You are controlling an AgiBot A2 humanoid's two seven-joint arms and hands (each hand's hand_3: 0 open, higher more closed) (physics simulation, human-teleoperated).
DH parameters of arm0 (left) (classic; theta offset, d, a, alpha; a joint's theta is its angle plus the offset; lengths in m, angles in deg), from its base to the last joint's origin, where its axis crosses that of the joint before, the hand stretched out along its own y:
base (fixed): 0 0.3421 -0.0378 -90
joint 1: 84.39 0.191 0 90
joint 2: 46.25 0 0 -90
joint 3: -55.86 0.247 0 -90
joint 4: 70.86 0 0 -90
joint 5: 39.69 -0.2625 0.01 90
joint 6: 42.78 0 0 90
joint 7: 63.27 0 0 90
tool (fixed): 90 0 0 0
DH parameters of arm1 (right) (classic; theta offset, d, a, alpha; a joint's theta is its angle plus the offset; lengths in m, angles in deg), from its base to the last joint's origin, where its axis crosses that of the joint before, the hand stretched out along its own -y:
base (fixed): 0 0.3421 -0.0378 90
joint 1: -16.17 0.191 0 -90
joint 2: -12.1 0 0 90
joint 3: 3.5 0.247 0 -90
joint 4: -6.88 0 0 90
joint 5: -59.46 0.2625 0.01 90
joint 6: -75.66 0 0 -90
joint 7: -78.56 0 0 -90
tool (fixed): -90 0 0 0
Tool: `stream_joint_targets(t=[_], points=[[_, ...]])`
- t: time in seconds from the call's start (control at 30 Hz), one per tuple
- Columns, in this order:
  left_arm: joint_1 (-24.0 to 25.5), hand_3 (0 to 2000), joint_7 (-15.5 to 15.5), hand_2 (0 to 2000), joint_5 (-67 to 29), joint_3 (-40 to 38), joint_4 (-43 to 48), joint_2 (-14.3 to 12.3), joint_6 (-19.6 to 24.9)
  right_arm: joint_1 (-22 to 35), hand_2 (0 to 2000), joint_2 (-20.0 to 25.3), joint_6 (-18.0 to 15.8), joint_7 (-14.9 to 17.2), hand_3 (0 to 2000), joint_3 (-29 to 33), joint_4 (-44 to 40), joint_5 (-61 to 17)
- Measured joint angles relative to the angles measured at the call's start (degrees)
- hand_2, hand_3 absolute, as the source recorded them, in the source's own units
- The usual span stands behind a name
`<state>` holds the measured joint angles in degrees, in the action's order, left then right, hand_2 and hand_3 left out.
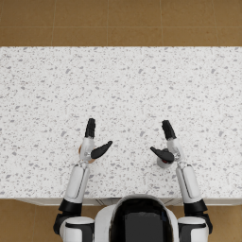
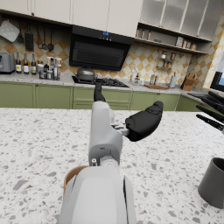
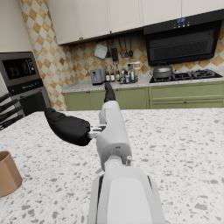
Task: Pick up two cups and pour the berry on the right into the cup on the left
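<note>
While both hands hover open over counter, I read step as first grasp. Left hand: fingers apart, holding nothing, brown cup directly under its wrist, mostly hidden. Right hand: fingers apart, empty, grey cup just near side of its thumb. Berry not visible; I assume it sits inside grey cup. My plan: draw each hand back toward me, lower beside cup wall, close around middle, keep grey cup upright on lift.

No readable text, label, brand or number shows in any view.
</note>
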<state>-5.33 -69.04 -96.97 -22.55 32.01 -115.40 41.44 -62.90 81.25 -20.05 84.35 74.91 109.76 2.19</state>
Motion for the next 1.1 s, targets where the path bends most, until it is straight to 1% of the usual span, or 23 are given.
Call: stream_joint_targets(t=[0.4,0.43,0.5,0.63,0.67,0.97,1.1], points=[[0.00,0,0.00,0,0.00,0.00,0.00,0.00,0.00,0.00,0,0.00,0.00,0.00,0,0.00,0.00,0.00],[0.10,0,1.63,0,0.00,0.51,-0.32,-0.11,1.63,-0.10,0,0.11,1.62,-1.64,0,-0.51,-0.32,0.00],[1.05,0,3.64,0,0.00,0.04,0.09,-0.03,3.65,-0.61,0,0.22,3.61,-3.65,0,-1.00,0.68,0.00],[3.20,0,5.20,0,0.00,-3.76,1.70,0.16,5.22,-2.88,0,-0.24,5.16,-5.22,0,0.25,3.14,0.00],[3.65,0,5.36,0,-1.76,-4.75,1.95,0.14,5.37,-3.56,0,-0.41,5.32,-5.38,0,0.62,3.72,0.00],[9.65,0,5.74,0,-17.95,-11.19,4.75,0.20,5.76,-10.06,0,-2.20,5.70,-5.76,0,3.09,7.50,-16.16],[11.91,0,5.76,0,-22.67,-12.98,5.32,-0.02,5.77,-13.05,0,-2.91,5.71,-5.78,0,5.05,8.50,-19.55]])
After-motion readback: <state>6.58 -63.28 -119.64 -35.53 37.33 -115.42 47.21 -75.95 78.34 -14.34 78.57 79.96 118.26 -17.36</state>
